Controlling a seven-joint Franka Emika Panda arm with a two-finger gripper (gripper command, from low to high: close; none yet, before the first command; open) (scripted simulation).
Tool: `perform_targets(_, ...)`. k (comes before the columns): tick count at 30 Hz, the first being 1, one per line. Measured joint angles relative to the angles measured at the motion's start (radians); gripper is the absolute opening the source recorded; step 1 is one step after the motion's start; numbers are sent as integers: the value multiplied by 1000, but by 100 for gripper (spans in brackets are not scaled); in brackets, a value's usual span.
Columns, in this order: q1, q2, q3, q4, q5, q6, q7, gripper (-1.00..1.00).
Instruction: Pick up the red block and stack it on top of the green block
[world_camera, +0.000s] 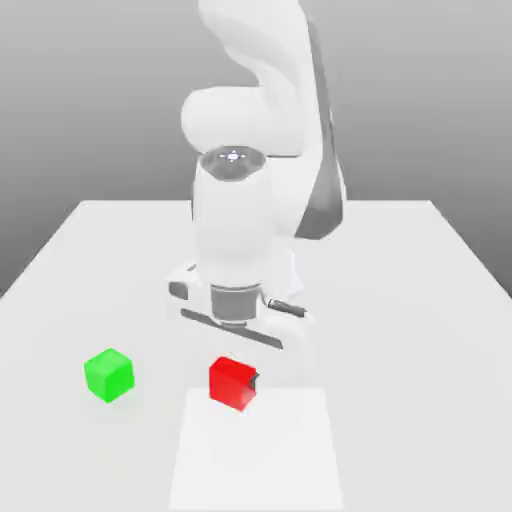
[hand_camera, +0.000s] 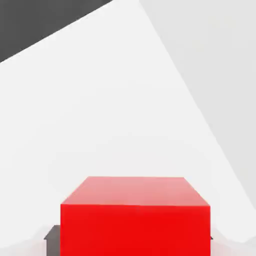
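Big white desk (world_camera: 420, 300), arm bent low, hand (world_camera: 240, 385) clamped on the red block (world_camera: 232, 382) near the front edge, green block (world_camera: 108, 375) well apart toward the front-left corner; rigid, light, probably slick, best pinched mid-face.

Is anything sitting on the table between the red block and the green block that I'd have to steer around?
Nothing visible. In the exterior view the red block sits to the right of the green block, apart from it, with only bare white table between them.
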Motion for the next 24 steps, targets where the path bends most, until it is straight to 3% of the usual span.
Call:
perform_targets(8,-263,-122,-190,-25,-59,-95,65,-100)
perform_targets(14,-264,61,-206,-20,34,81,2,-100)
perform_targets(15,-272,94,-192,-18,57,111,-14,100)
perform_targets(21,-275,110,-187,-18,71,126,-24,100)
perform_targets(24,-286,46,-193,-20,26,66,8,100)
